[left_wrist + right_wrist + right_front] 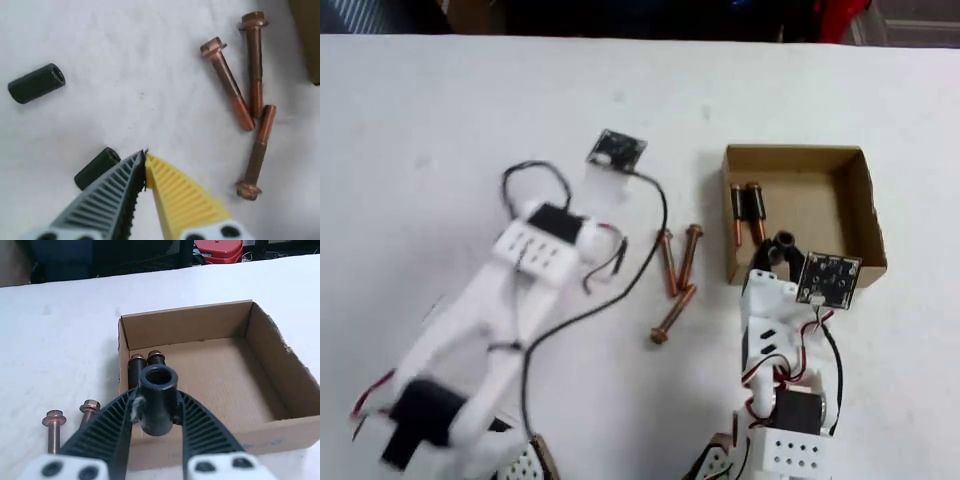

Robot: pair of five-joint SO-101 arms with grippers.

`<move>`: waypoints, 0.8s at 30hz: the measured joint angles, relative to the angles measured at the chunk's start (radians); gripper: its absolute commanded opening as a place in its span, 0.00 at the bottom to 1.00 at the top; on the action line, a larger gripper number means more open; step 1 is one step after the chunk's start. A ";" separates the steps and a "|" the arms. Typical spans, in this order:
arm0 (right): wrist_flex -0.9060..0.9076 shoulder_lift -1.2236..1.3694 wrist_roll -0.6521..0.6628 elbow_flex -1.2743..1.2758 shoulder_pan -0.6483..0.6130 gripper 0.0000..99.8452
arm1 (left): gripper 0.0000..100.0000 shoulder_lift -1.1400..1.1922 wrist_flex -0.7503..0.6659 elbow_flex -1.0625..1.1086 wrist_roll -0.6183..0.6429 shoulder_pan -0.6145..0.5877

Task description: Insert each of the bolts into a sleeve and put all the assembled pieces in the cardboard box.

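Note:
My right gripper [157, 405] is shut on a black sleeve [158, 382], held upright with its open bore showing, just inside the near wall of the cardboard box [210, 440]. Two assembled pieces [142, 365] lie side by side in the box's corner [748, 210]. Three copper bolts [675, 275] lie loose on the table between the arms. My left gripper [145, 156] is shut on nothing, low over the table. One black sleeve [96, 167] lies partly hidden beside its grey finger. A second sleeve [36, 83] lies farther off. The bolts [247, 100] are off to the other side.
The table is white. The left arm [535, 250] stretches from the lower left, and its black cable [620, 285] trails across the table near the bolts. The right arm [782, 340] stands at the box's near side. Most of the box floor [810, 215] is bare.

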 measured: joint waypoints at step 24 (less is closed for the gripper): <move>0.000 0.002 0.000 0.008 -0.003 0.02 | 0.33 0.671 0.068 -0.617 0.419 0.095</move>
